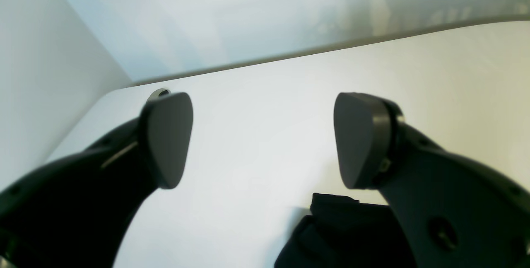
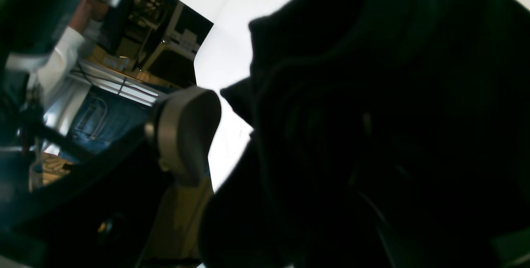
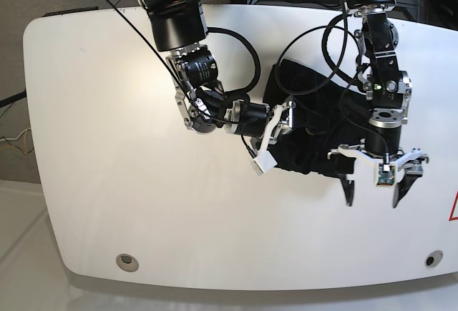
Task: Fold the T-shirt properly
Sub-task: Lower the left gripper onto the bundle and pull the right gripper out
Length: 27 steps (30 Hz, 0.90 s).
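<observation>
The T-shirt (image 3: 311,129) is a bunched black heap right of the middle, toward the back of the white table (image 3: 107,146). In the base view my right gripper (image 3: 275,138) sits at the heap's left edge with its jaws spread wide. In the right wrist view one grey finger (image 2: 186,135) stands clear of the dark cloth (image 2: 372,135), which hides the other finger. My left gripper (image 3: 376,188) hangs open just in front of the heap's near right side. Nothing is between its pads (image 1: 165,139), and a corner of the shirt (image 1: 343,235) lies under them.
Black cables (image 3: 236,46) loop from both arms over the back of the table. Two round holes (image 3: 127,259) (image 3: 430,259) sit near the front edge. A red mark (image 3: 454,207) is at the right rim. The table's front edge runs close ahead of the left gripper.
</observation>
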{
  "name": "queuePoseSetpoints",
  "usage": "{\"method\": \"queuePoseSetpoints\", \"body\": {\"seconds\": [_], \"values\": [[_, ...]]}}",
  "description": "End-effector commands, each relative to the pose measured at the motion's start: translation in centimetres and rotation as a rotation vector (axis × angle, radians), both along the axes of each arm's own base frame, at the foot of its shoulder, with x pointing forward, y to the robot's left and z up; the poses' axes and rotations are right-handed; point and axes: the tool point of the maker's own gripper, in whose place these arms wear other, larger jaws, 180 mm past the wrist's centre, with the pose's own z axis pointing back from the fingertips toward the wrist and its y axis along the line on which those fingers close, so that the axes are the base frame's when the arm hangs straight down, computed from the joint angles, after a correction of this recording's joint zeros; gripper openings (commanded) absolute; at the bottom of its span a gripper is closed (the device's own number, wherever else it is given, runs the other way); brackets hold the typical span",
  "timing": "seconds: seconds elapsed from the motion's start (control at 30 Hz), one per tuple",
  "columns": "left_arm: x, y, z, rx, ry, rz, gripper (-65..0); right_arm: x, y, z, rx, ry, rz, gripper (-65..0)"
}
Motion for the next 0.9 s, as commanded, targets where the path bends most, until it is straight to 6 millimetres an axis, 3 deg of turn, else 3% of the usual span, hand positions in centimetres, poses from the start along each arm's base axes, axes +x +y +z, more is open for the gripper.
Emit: {"method": "queuePoseSetpoints", "body": {"seconds": [0.0,0.13,0.27,0.53,0.87], "values": [[0.3,-1.2,1.9,0.002,-0.064,-0.036,-14.5,1.2,0.3,2.5,0.059,-0.052,-0.015,-23.1],[0.4,-2.0,1.8,0.000,-0.061,-0.057,-14.5,1.1,0.7,2.7,0.056,-0.060,0.000,-23.1],[0.4,-2.8,1.7,-0.001,-0.059,-0.077,-14.5,0.1,2.3,3.2,0.058,-0.082,0.049,-23.1],[0.5,-3.0,1.7,-0.001,-0.059,-0.082,-14.5,-1.1,4.3,2.4,0.055,-0.041,0.070,-23.1],[0.5,-3.0,1.7,-0.001,-0.059,-0.082,-14.5,-1.4,5.9,3.5,0.150,0.014,0.089,-23.2]]}}
